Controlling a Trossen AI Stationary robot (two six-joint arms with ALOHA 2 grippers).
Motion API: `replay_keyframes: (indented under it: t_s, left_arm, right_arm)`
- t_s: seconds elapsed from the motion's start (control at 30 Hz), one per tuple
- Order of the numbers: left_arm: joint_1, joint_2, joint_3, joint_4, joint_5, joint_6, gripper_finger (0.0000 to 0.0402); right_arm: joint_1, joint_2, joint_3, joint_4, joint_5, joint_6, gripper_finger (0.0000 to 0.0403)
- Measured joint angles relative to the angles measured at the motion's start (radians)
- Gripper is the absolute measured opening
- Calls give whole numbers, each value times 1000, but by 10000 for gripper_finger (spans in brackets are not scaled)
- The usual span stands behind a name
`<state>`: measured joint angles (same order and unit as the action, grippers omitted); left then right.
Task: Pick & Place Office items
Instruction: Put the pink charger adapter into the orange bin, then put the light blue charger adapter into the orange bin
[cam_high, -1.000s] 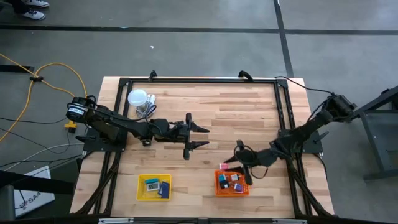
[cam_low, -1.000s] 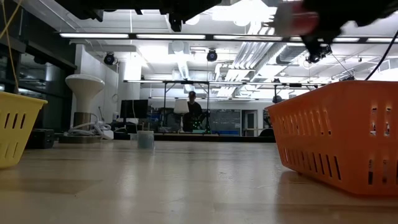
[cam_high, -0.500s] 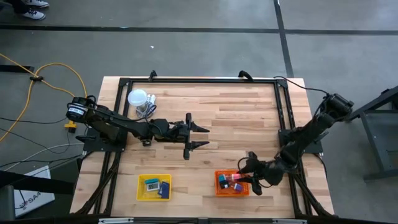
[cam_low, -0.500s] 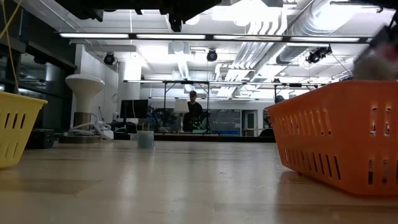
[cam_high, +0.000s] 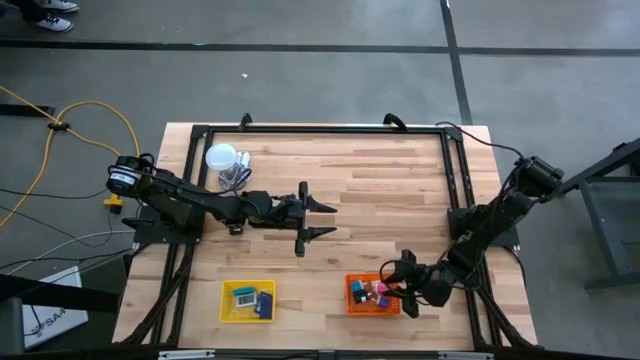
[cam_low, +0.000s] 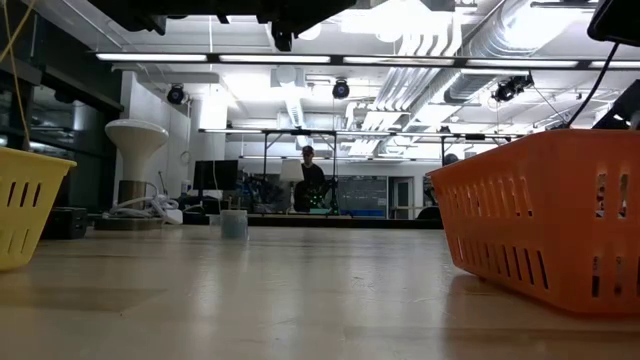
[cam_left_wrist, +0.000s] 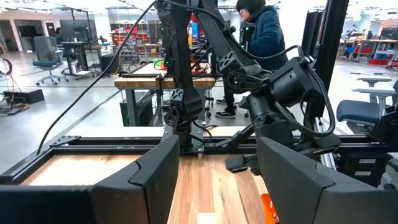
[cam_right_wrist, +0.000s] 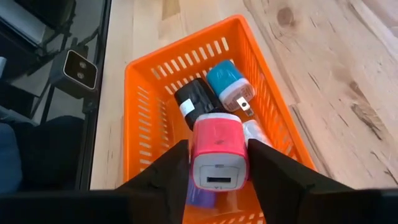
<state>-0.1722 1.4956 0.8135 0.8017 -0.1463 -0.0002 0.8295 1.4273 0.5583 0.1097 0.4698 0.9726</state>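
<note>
Right gripper — its two dark fingers stand slightly apart over the orange mesh plastic tray, with a pink cube-shaped plug-in charger block between them; whether the fingers grip the block or merely flank it cannot be told. In the high view the right gripper sits at the tray's right edge, near the table's front right corner, and the orange tray holds several small coloured pieces.

Within the tray, just beyond the pink block, lie a teal cube-shaped charger with metal prongs, a black roll with a white label, a white piece partly hidden by a finger, and a purple item under the block.

Left gripper — fingers spread wide and holding nothing, hovering over the middle of the light wooden slatted table; the left wrist view shows its dark fingers apart, facing the right arm.

At the front left of the table stands a yellow mesh plastic tray containing a white-and-teal piece and a blue piece. A white bowl-topped object on a solid base sits near the back left corner. A person in a dark hooded jacket stands in the room beyond.
</note>
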Motion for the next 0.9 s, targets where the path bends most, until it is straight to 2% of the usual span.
replay_keyframes:
  t_s: [0.23,0.6,0.77,0.9]
  left_arm:
    - [0,0,0,0,0,0,208]
    - [0,0,0,0,0,0,208]
    - [0,0,0,0,0,-48,208]
    - [0,-14,0,-1,0,-68,208]
  right_arm:
    - [0,0,0,2,0,0,180]
    - [0,0,0,41,0,-5,183]
    - [-5,0,0,40,7,-8,184]
    - [-39,0,0,59,10,-61,184]
